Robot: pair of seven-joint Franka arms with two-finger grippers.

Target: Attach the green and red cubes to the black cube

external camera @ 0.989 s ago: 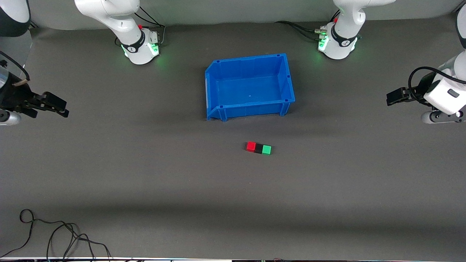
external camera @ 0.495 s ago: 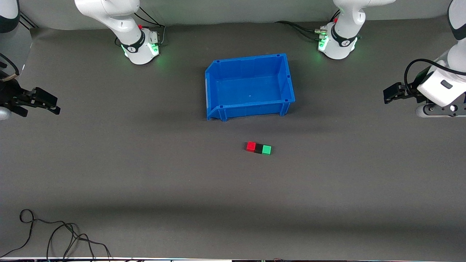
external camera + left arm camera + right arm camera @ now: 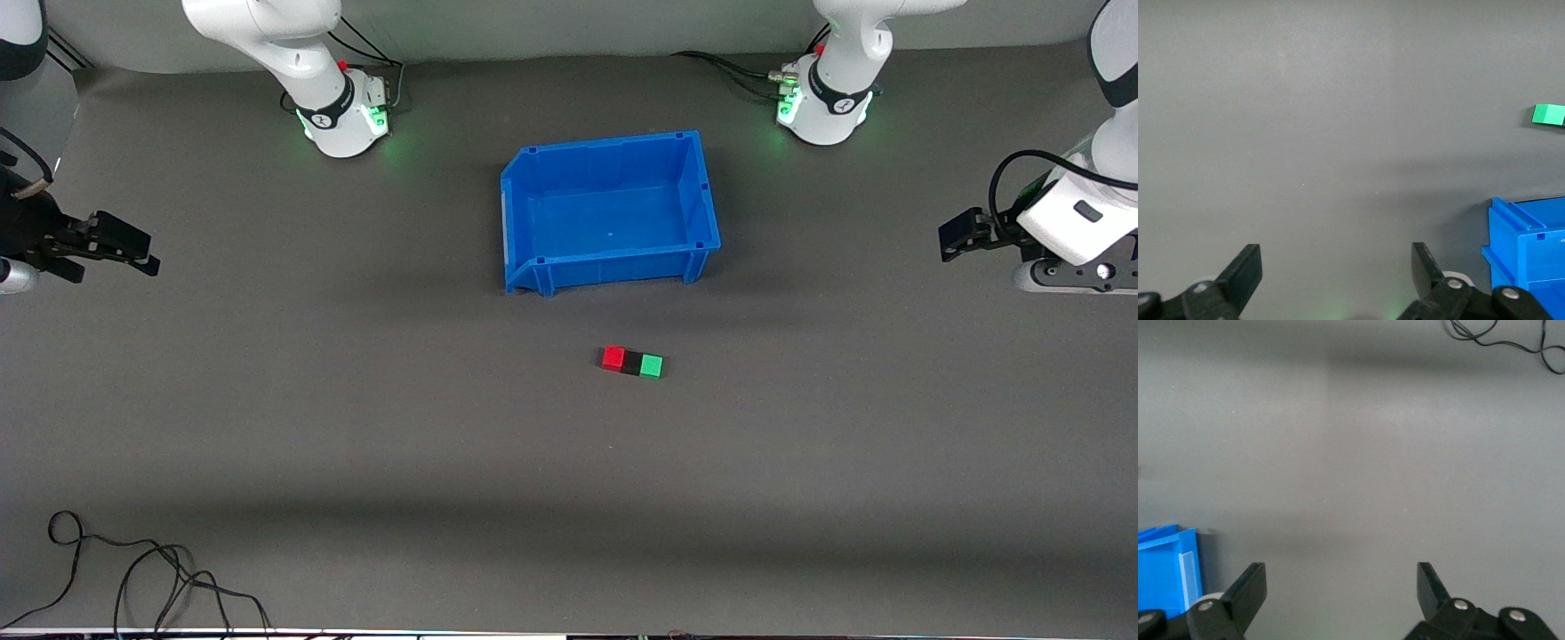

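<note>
Red cube [image 3: 613,357], black cube [image 3: 632,362], green cube [image 3: 652,365] sit joined in row on table, nearer front camera than bin [image 3: 609,263]. We see left gripper [image 3: 1335,263] empty, fingers apart, over its table end. Right gripper [image 3: 1338,583] same, empty and apart, over its end. Both wait. Risk we judge: careless return sweep could knock row loose.

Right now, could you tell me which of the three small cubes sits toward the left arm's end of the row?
The green cube; the black cube is in the middle and the red cube is at the right arm's end.
</note>
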